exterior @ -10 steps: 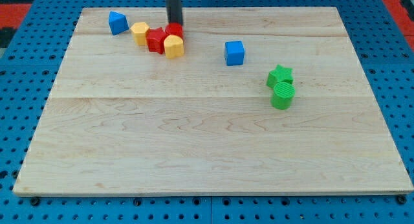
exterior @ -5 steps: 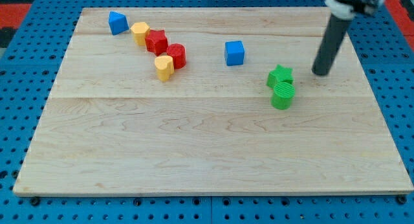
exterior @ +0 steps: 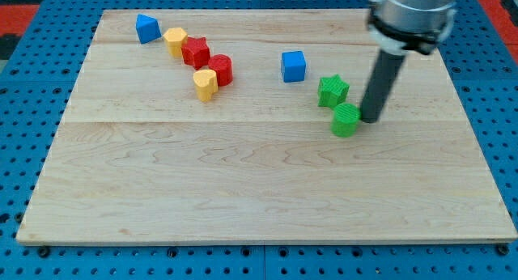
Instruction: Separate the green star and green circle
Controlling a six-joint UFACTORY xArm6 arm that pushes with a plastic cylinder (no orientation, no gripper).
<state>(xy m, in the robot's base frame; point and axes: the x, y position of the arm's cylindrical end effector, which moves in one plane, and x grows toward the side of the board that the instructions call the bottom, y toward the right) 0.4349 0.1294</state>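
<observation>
The green star (exterior: 333, 91) sits right of the board's middle. The green circle (exterior: 346, 119) lies just below and right of it, close to it or just touching. My tip (exterior: 370, 118) rests on the board right against the green circle's right side, and a little below and right of the star. The dark rod rises from it toward the view's top right.
A blue cube (exterior: 294, 66) lies up-left of the star. At the top left lie a blue triangular block (exterior: 146, 27), a yellow block (exterior: 176, 41), a red star (exterior: 196, 52), a red round block (exterior: 220, 70) and a yellow block (exterior: 205, 83). The wooden board (exterior: 243, 191) sits on a blue pegboard.
My tip moved from the red and yellow cluster across to the right, then down-left onto the green circle. The green star and circle shifted left. The red round and yellow blocks ended lower.
</observation>
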